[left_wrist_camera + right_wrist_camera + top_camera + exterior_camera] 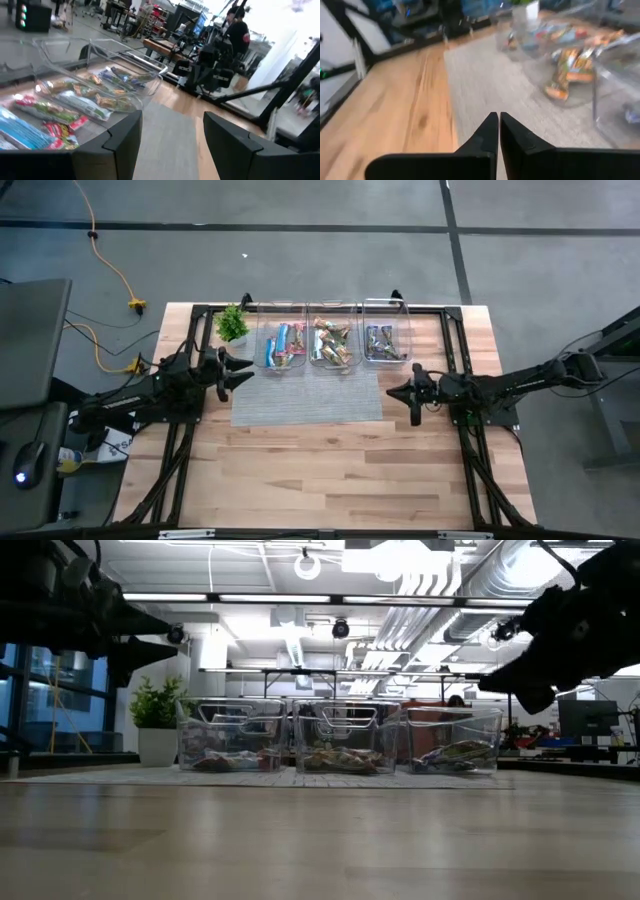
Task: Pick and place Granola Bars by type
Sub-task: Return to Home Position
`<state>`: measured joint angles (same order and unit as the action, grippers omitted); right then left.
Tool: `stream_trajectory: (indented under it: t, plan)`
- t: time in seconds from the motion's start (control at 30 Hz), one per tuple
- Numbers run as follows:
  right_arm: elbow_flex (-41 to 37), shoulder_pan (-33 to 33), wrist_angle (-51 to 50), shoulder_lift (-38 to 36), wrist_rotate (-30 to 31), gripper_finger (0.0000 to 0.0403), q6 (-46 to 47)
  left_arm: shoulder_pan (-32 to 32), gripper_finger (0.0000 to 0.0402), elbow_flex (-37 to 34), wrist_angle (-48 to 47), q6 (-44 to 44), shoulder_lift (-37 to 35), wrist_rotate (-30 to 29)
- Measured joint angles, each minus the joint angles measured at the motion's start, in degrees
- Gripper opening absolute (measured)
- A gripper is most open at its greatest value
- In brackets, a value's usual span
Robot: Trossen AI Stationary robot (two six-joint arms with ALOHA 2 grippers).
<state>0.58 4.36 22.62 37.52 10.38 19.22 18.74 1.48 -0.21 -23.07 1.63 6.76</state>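
1. Nearest strip of the wooden table (pixel 330 480): bare planks, no bar on it
2. Grey mat (pixel 305 398) at mid-table: no bar on it in the high view. Judgement: nothing is left to pick, so the sorting looks done and only parking the arms remains
3. Left gripper (pixel 243 369) hovers over the mat's left edge, near the left bin. Its wrist view shows the fingers spread wide with nothing between them
4. Right gripper (pixel 393 392) hovers just off the mat's right edge, well apart from the left one. Fingers are pressed together and hold nothing
5. Three clear bins stand side by side along the mat's far edge: left bin (pixel 230 725), middle bin (pixel 345 722), right bin (pixel 455 728). Every one of the Granola Bars (pixel 332 342) in view lies inside a bin
6. Left bin: blue and pink-red bars (pixel 283 346), piled loosely. Whether that is one kind or two, cannot tell
7. Middle bin: yellow-green bars, overlapping at odd angles
8. Right bin: purple-blue bars (pixel 383 343), a smaller heap
9. All wrappers are shiny, flat and oblong, resting low on the bin floors, none poking over a rim
10. Potted plant (pixel 232 325) sits just beside the left bin, at the table's far left
11. Beyond the table, in the left wrist view: a person (pixel 239 30) among benches, well away from both arms
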Motion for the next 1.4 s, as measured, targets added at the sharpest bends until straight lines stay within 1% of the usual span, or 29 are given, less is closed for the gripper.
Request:
stream_trajectory:
  t: [0.07,0.13,0.27,0.37,0.43,0.57,0.73,0.83,0.93,1.03,1.13,1.2,1.27,1.33,1.4]
  plan:
    - [0.0,0.0,-1.5,0.0,-1.3,0.0000,-0.8,0.0,0.0205,0.0,0.0,2.9,0.0,-0.1]
    - [0.0,0.0,-0.7,-0.5,-2.0,0.0000,-3.0,0.0,0.0205,0.0,0.0,4.4,0.0,-0.3]
    - [0.0,0.0,4.0,-3.1,1.2,0.0000,-7.8,0.0,0.0205,0.0,0.0,4.8,0.0,-0.4]
    - [0.0,0.0,8.2,-6.9,4.1,0.0000,-13.4,0.0,0.0205,0.0,0.0,4.9,0.0,-0.4]
    - [0.0,0.0,7.7,-10.1,5.3,0.0000,-15.5,0.0,0.0205,0.0,0.0,4.9,0.0,-0.4]
    - [0.0,0.0,-0.3,-17.7,3.2,0.0000,-16.2,0.0,0.0205,0.0,0.0,4.8,0.0,-0.5]
    - [0.0,0.0,-7.9,-27.7,3.8,0.0000,-16.3,0.0,0.0205,0.0,0.0,4.8,0.0,-0.5]
    - [0.0,0.0,-12.7,-32.0,3.6,0.0000,-16.3,0.0,0.0205,0.0,0.1,4.8,0.0,-0.8]
    - [0.1,0.0,-19.7,-35.8,2.6,0.0000,-15.8,0.0,0.0205,-0.1,0.0,4.8,0.0,-1.8]
    - [0.2,-0.4,-19.8,-37.5,2.6,0.0000,-16.9,0.0,0.0205,-0.1,0.1,4.7,0.0,-1.8]
    - [0.2,-1.3,-19.9,-37.2,3.0,0.0000,-16.7,0.0,0.0205,-0.1,0.1,5.2,0.0,-2.2]
    - [0.2,-1.7,-20.1,-37.0,1.8,0.0000,-16.3,0.0,0.0205,-0.1,0.0,6.3,0.0,-3.5]
    - [0.2,-1.8,-20.4,-36.9,-0.2,0.0000,-16.3,0.0,0.0205,-0.1,-0.2,7.2,0.0,-3.6]
    - [0.2,-1.8,-20.9,-36.9,-2.0,0.0000,-16.3,0.0,0.0205,-0.1,0.0,10.7,0.1,-1.4]
    - [0.2,-1.8,-21.0,-36.9,-2.6,0.0000,-16.3,0.0,0.0205,-0.1,0.5,14.7,0.5,2.3]
